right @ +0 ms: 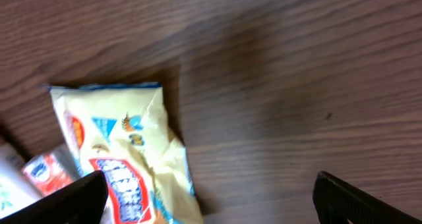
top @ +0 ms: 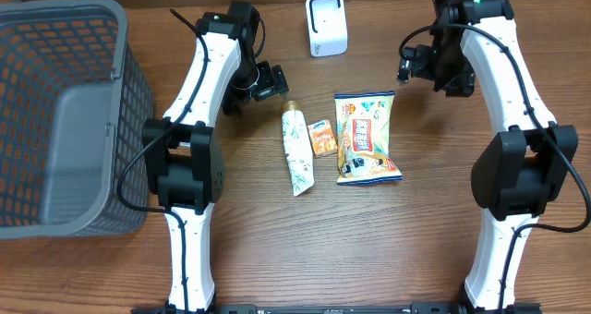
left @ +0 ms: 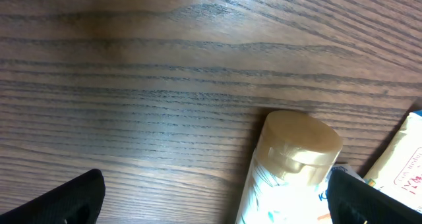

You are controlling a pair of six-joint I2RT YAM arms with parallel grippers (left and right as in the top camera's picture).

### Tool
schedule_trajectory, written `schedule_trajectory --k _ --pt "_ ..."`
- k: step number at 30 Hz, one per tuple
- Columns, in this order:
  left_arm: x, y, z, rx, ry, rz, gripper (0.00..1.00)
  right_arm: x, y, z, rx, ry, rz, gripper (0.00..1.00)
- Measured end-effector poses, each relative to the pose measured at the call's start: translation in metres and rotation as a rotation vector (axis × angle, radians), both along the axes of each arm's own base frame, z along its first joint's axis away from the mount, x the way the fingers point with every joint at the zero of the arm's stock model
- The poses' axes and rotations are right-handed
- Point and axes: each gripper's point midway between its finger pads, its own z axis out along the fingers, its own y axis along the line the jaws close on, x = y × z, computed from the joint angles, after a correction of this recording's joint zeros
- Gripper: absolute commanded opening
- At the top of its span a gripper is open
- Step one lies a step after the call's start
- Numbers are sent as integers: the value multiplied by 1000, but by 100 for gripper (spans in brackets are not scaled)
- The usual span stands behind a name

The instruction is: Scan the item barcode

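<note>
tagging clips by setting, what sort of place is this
Probably a mock shop checkout on a wooden table: a small white scanner at the back, a grey shopping basket at the side, and packaged goods, a snack bag and a tube, in the middle.

basket (top: 55, 55) 1 | scanner (top: 326, 24) 1 | tube (top: 297, 152) 1 | small box (top: 322, 137) 1 | snack bag (top: 367, 138) 1 | robot arms (top: 199, 83) 2

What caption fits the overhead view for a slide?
Left gripper and right gripper open near tube, box and snack bag; scanner at back, basket at left.
</note>
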Motion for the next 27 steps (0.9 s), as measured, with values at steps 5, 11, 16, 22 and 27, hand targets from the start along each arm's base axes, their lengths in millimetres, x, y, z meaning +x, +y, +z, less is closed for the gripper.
schedule_trajectory --k 5,11,16,22,27 --pt "0 0 0 0 0 0 100 -11 12 1 64 45 23 100" --pt "0 0 0 0 0 0 100 -24 22 -17 127 101 65 100" --pt "0 0 0 0 -1 0 100 -46 40 -53 245 183 106 100" --pt "0 0 0 0 0 0 100 -77 64 -87 386 268 122 100" --pt "0 0 0 0 0 0 100 -89 84 -94 480 286 126 98"
